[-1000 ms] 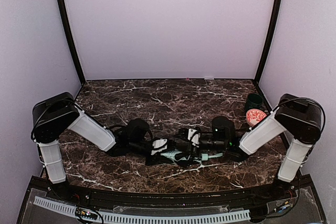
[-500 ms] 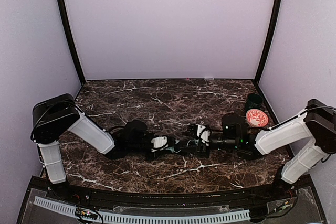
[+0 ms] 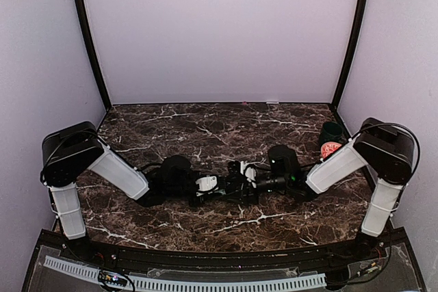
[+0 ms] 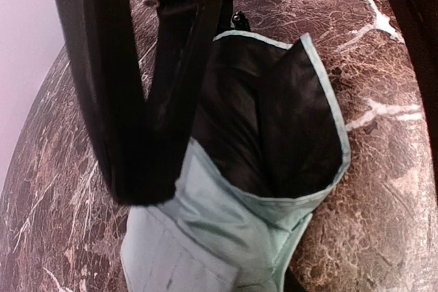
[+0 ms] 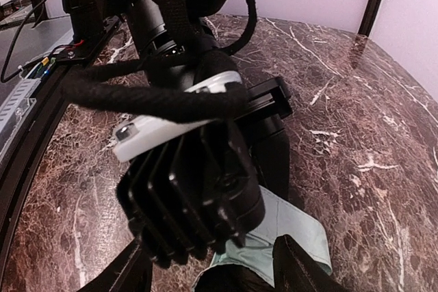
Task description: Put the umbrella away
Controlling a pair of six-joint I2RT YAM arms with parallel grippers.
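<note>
A dark brown marble table with white veins sits between pale lilac walls, with black posts in the back corners. From the table's near left corner the left arm reaches low toward the table's middle. The left gripper is down close to the marble there with its jaws closed. One finger lies against the umbrella, and the other finger meets it at the tip by the cloth's edge. Whether it has any hold on the cloth cannot be told. The umbrella lies on the table a little nearer than its middle, where the two grippers meet. Its pale mint fabric is slack and folded open so that the black underside shows, and from above it is mostly hidden under the grippers. The right gripper comes in from the table's right half, nose to nose with the left one. Its jaws are wide apart and clamped on nothing, and a flap of mint cloth lies between its fingers. The right arm slopes back to the table's near right corner. By the table's right edge, partly behind that arm, sits an orange-and-white bowl, with a dark green cup just behind it.
</note>
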